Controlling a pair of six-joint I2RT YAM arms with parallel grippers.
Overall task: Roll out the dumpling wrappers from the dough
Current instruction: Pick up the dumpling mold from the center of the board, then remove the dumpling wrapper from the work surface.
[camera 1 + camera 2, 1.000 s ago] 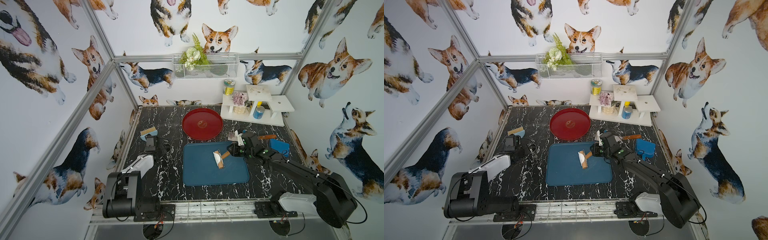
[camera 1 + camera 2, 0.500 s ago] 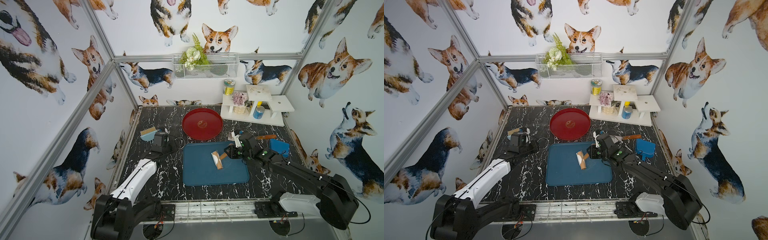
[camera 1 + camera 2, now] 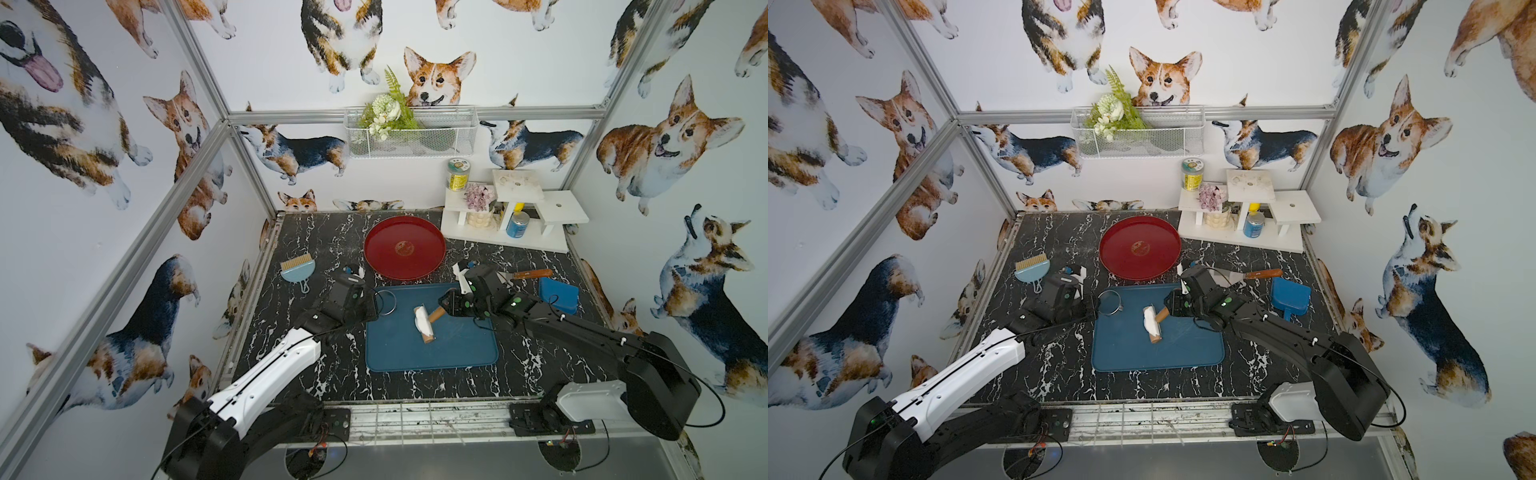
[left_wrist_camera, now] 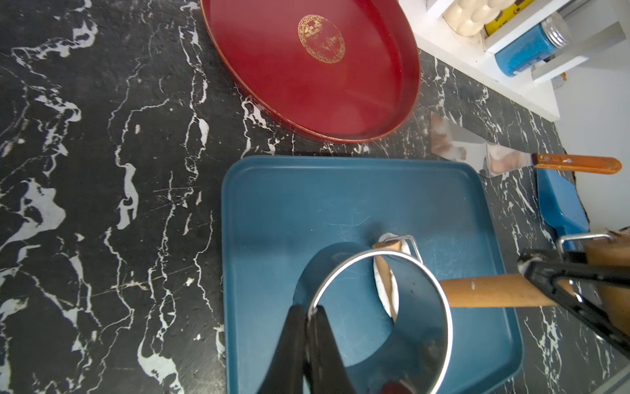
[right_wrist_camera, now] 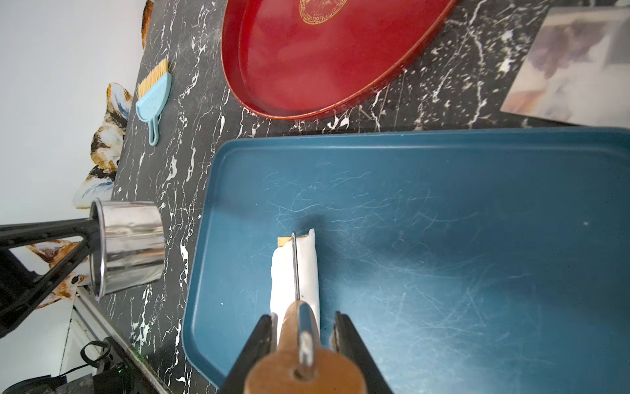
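The dough (image 3: 422,322) sits mid blue tray (image 3: 457,353), wrapped on the roller (image 3: 427,338), not flat; I'd press down and roll slowly to peel it off. It lies at 8 o'clock from my right gripper (image 3: 446,305), which pinches the roller's handle. Left gripper (image 4: 308,312), clamped on the ring cutter (image 5: 133,245), hovers at the tray's 10 o'clock

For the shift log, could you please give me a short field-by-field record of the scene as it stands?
left gripper: shut on the ring cutter, held upright near the blue tray's edge
right gripper: shut on the wooden handle of the roller
dough: white, wrapped around the roller's drum, over the blue tray
red plate: behind the tray, nothing on it
scraper: lying on the table beside the tray's far corner, untouched
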